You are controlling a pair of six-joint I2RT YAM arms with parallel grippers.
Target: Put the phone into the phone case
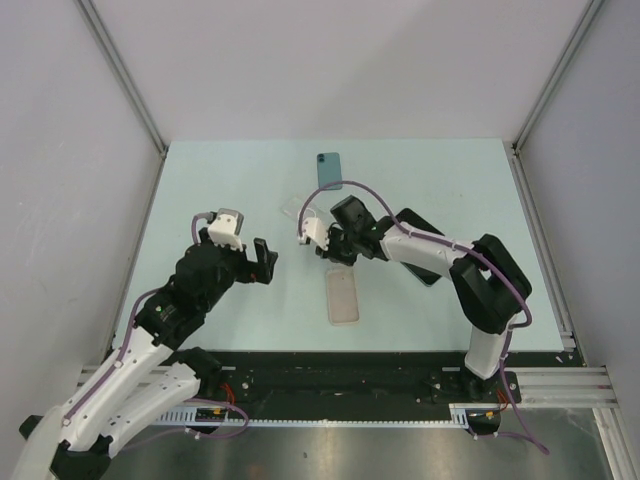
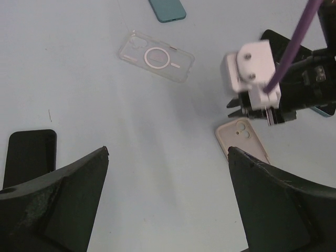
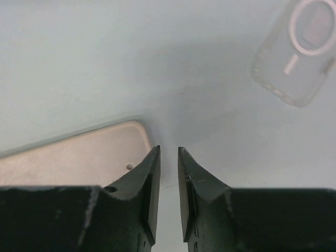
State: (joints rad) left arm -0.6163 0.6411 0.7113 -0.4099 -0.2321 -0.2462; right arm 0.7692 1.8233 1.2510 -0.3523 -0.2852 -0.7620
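A teal phone (image 1: 328,170) lies face down at the far middle of the table, its end also in the left wrist view (image 2: 168,9). A clear phone case (image 2: 156,56) with a ring on its back lies just in front of it (image 3: 299,50). A pale pink case (image 1: 343,296) with a camera cutout lies nearer the arms (image 2: 242,137). My right gripper (image 1: 333,255) hovers low at that case's far end, its jaws a narrow gap apart (image 3: 168,148) with only table between them; its left finger overlaps the pink case's corner (image 3: 79,157). My left gripper (image 2: 168,149) stands wide open and empty, to the left of the pink case (image 1: 266,262).
A black flat slab (image 1: 428,262) lies under the right arm's forearm. The right arm's purple cable (image 1: 380,205) loops over its wrist. Grey walls with metal posts (image 1: 130,85) close in the table on three sides.
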